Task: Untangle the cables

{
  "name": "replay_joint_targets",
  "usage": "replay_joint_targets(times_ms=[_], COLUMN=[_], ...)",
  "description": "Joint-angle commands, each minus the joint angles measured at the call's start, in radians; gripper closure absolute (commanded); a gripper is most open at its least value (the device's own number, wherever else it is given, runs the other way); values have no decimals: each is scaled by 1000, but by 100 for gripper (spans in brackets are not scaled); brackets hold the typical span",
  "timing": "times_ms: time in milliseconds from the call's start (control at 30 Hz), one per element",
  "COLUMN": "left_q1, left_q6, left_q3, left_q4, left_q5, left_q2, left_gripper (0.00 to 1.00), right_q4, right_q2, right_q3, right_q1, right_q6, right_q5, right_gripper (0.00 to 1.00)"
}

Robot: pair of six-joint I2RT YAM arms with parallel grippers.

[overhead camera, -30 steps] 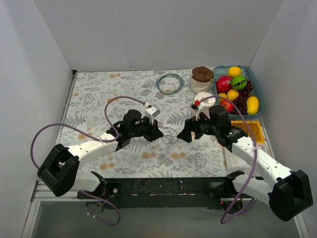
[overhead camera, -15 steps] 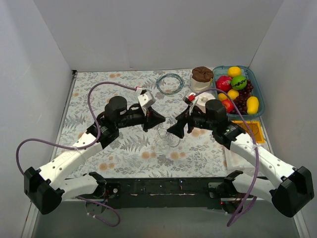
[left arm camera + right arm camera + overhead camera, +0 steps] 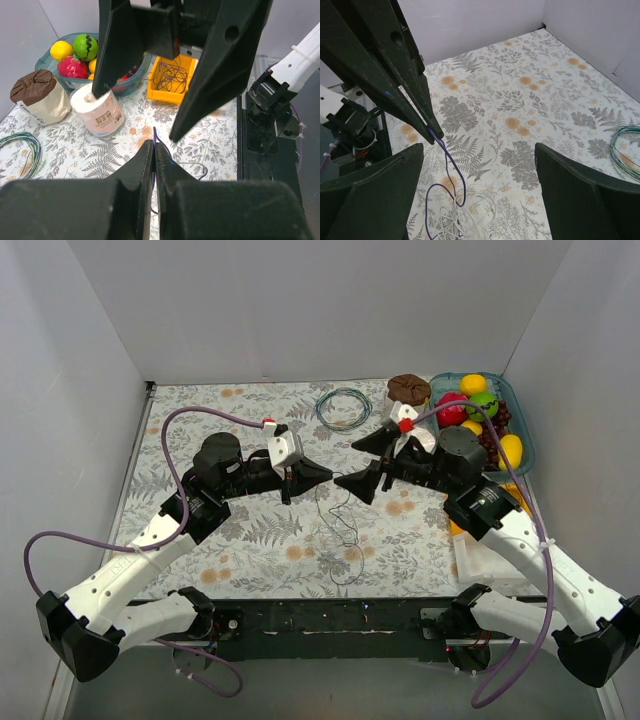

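Cables [image 3: 338, 525] are dangling over the floral mat [image 3: 220, 440] between your arms, left gripper [image 3: 154, 145] is pinching the purple cable [image 3: 448, 161] tight, right gripper [image 3: 477, 148] is hanging wide apart just beside it.

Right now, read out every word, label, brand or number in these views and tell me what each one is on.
Readable text: none in any view.
White cup: a small dark printed label low on its side, too small and blurred to read.
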State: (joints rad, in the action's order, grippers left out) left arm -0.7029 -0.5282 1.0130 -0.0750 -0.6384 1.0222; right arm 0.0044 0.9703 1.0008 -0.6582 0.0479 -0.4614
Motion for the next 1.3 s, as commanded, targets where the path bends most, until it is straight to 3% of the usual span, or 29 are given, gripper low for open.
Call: replay_joint_targets(times_ms=[0, 100, 200, 267, 300, 333, 400, 600, 700, 733, 833, 1067, 1267], left_q1=[-4, -4, -4, -4, -4, -3, -4, -4, -3, -3, -3, -4, -3], left_q6=[16, 22, 20, 22, 26, 27, 28, 20, 33, 36, 62, 106, 31], left_q3=[36, 33, 29, 24, 22, 21, 18, -5, -28, -36, -70, -171, -220], left_q4=[23, 21, 21, 21, 26, 26, 37, 53, 69, 69, 70, 98, 196], left_q5=[-17, -20, -20, -24, -26, -24, -17, 37, 83, 104, 140, 137, 71], left_q2=[-16, -20, -25, -27, -27, -28, -28, -45, -59, -62, -76, -85, -33], left_gripper=[100, 100, 100, 100, 100, 100, 100, 100, 50, 25, 10, 10, 12], right_q4=[-3, -37, -32, -40, -50, -53, -66, -99, -124, -130, -141, -83, -18], right_q2=[65, 77, 76, 82, 93, 99, 110, 84, 80, 82, 100, 125, 157], right_q3=[62, 64, 47, 48, 55, 68, 84, 131, 191, 211, 289, 412, 478], right_q1=[-67, -83, -83, -83, -83, -83, -84, -84, -83, -84, -83, -86, -106], right_q6=[-43, -45, -45, -45, -45, -45, -45, -45, -45, -45, -43, 19, 58], right_q5=[-5, 12, 12, 9, 7, 4, 7, 154, 210, 216, 202, 129, 69], right_gripper=[2, 7, 20, 35, 47, 77, 98, 99, 99, 99, 99, 99, 99])
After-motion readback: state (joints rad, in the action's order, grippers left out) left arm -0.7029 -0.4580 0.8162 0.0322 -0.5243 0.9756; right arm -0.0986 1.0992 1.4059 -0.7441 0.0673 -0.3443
